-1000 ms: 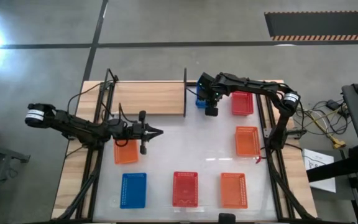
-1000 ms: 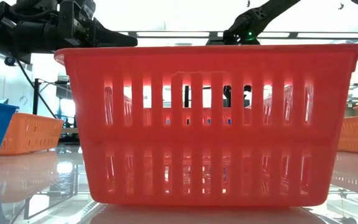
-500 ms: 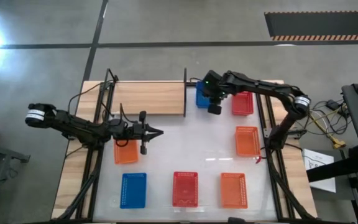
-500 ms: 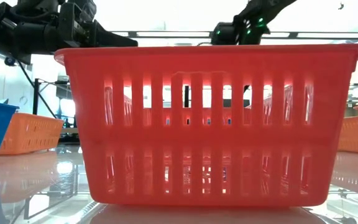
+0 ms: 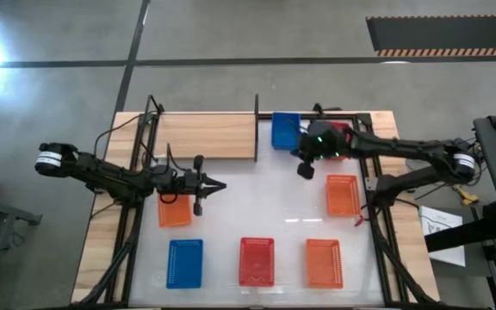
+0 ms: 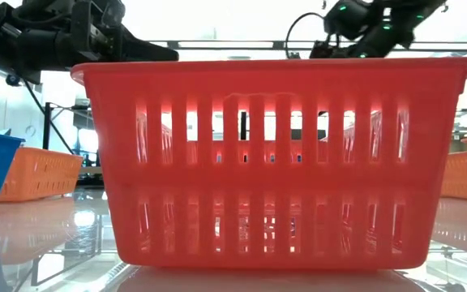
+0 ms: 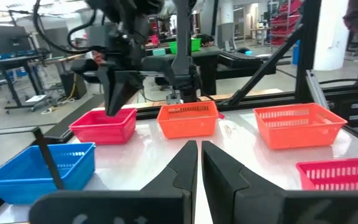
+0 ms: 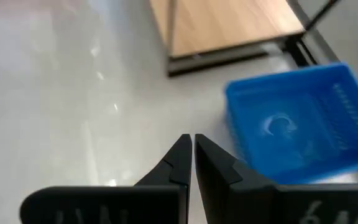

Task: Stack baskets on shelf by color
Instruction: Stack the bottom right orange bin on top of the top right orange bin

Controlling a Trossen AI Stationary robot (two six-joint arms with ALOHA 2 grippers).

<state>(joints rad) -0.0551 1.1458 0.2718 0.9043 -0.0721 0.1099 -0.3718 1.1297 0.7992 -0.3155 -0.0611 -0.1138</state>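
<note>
We see right claw (image 5: 305, 169) pinched shut, empty, at 5 o'clock of blue basket (image 5: 285, 131), itself at 3 o'clock of shelf (image 5: 207, 136). Left claw (image 5: 218, 183) shut, empty, above counter (image 5: 265, 207).

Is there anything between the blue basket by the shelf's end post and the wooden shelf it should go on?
Yes: the shelf's thin dark post stands upright at that end of the shelf, directly between it and the blue basket. The right claw, shut and empty, hangs over the white table beside the basket, not in that path.
</note>
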